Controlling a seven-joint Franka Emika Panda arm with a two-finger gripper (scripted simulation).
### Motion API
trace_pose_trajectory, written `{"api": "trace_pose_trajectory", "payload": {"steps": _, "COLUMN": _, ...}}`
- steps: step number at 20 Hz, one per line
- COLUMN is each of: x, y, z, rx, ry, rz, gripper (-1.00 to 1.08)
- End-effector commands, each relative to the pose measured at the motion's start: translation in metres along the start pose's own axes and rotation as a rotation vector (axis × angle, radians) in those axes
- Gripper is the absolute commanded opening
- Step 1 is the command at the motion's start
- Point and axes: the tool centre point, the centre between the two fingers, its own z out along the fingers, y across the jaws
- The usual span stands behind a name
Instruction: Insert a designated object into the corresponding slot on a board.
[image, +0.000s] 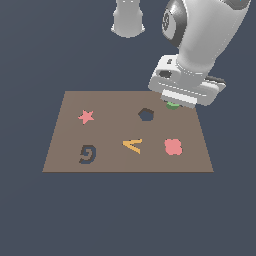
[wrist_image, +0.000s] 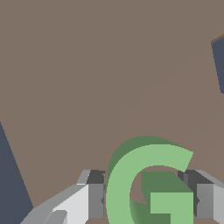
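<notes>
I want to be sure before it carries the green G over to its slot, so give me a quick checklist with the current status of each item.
1. Green G between the gripper fingers: ok.
2. Fingers pressing firmly on it: cannot tell.
3. G-shaped slot unoccupied: ok.
4. Gripper over the slot: not ok; it is at the board's far corner on the exterior view's right.
5. Piece lifted off the board: cannot tell.
6. G turned to match the slot: cannot tell.

The end effector (image: 176, 102) hides nearly all the green G block (image: 172, 105) in the exterior view.
</notes>
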Motion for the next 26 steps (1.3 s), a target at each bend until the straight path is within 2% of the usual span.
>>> {"api": "trace_pose_trajectory", "payload": {"steps": 1, "x": 0.0, "y": 0.0, "z": 0.001, "rx": 0.001, "ry": 0.001, "rz": 0.0, "gripper": -1.0}}
{"api": "trace_pose_trajectory", "payload": {"steps": 16, "x": 0.005, "y": 0.004, "z": 0.0, "rx": 0.001, "ry": 0.001, "rz": -0.005, "gripper": -1.0}}
{"api": "trace_pose_trajectory", "payload": {"steps": 26, "x": 0.042, "y": 0.04, "z": -0.002, "rx": 0.001, "ry": 0.001, "rz": -0.048, "gripper": -1.0}}
